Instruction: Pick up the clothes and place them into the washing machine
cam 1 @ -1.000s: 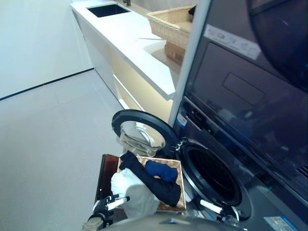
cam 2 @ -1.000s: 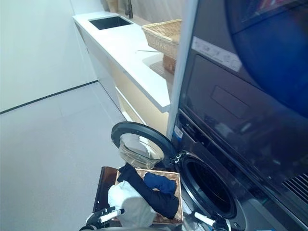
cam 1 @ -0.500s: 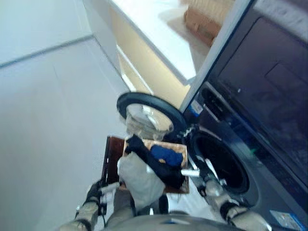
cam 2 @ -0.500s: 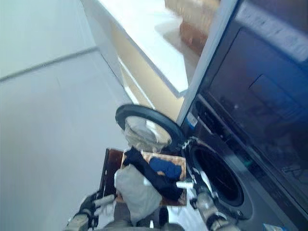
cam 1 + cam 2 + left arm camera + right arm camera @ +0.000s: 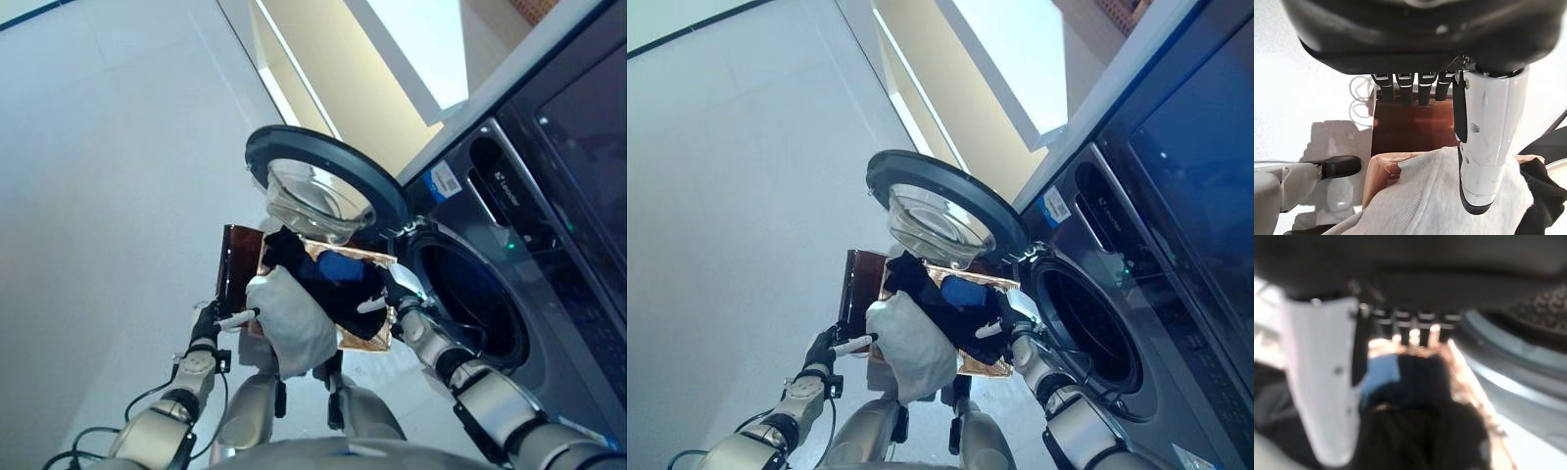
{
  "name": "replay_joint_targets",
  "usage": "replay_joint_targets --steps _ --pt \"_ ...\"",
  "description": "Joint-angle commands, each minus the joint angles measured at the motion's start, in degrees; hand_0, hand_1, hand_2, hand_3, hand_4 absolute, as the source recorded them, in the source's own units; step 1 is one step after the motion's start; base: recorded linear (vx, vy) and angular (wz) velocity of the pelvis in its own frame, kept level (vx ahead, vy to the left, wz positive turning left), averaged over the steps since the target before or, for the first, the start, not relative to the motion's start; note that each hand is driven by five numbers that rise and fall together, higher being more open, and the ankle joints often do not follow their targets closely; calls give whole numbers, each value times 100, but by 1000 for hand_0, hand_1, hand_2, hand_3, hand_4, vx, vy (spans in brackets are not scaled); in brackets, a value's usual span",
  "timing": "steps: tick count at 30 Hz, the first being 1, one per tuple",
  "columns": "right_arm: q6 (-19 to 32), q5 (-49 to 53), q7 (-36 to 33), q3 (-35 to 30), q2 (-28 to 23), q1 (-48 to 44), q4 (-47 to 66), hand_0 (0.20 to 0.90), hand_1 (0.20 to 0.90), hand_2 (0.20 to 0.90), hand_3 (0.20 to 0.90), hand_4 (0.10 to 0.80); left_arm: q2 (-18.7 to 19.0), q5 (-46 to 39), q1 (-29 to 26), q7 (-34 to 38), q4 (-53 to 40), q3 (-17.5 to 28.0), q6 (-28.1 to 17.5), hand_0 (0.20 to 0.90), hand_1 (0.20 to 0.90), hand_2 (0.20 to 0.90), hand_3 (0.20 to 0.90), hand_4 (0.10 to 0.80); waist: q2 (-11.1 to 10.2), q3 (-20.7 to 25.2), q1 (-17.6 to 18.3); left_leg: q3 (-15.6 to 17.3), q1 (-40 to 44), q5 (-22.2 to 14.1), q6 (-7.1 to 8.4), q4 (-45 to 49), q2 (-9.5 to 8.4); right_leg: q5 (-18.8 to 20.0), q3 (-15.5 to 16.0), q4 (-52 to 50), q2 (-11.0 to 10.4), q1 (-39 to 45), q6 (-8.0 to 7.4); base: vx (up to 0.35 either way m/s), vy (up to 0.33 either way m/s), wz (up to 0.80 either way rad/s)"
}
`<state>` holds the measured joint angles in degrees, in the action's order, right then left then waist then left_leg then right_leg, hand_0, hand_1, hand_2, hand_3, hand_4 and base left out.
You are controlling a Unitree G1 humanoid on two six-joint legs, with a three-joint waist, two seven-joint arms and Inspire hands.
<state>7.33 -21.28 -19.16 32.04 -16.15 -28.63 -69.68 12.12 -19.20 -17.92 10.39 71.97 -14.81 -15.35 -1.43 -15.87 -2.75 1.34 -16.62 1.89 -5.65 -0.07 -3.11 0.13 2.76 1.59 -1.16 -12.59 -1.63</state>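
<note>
Right robot hand (image 5: 1004,315) is down at the basket (image 5: 991,366) now, fingers straight and holding nothing, hovering over the dark garment (image 5: 950,311) with the blue piece (image 5: 965,292) just past its fingertips. Left robot hand (image 5: 828,346) is relaxed and empty too (thumb stretched toward the cloth), parked at the basket's left edge, beside the white garment (image 5: 909,343) spilling over the rim. All the clothes are in the basket, none in the drum. The dark garment runs long, stretching away from the right fingertips toward the left robot hand. The washing machine (image 5: 1087,328) gapes just beyond the right robot hand, its door (image 5: 940,211) swung wide behind the basket. The right is clearly nearer both pile and opening, so the first grab looks like its call.
</note>
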Motion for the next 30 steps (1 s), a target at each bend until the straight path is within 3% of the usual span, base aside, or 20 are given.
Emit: replay_joint_targets --steps 1,16,30 --pt "-66 -397 -331 98 -238 -262 27 900 900 900 900 800 8 -104 -276 190 16 -173 -219 900 900 900 900 800 -32 171 8 -50 -622 -186 485 602 -69 350 157 -241 -457 -307 -327 -34 24 4" --pt "-345 -244 -674 -22 -375 -985 -411 900 900 900 900 800 -200 -410 -906 382 -81 -446 -279 900 900 900 900 800 267 -202 -13 -26 -1289 -162 503 917 -187 403 172 -504 -491 -909 -301 -15 17 1" --pt "-243 137 -1039 -268 -236 -1145 -204 900 900 900 900 800 -267 -487 -812 509 -64 -588 -413 900 900 900 900 800 234 -220 -58 -13 -1452 -97 488 842 -188 555 263 -358 -536 -1052 -373 -6 12 -2"
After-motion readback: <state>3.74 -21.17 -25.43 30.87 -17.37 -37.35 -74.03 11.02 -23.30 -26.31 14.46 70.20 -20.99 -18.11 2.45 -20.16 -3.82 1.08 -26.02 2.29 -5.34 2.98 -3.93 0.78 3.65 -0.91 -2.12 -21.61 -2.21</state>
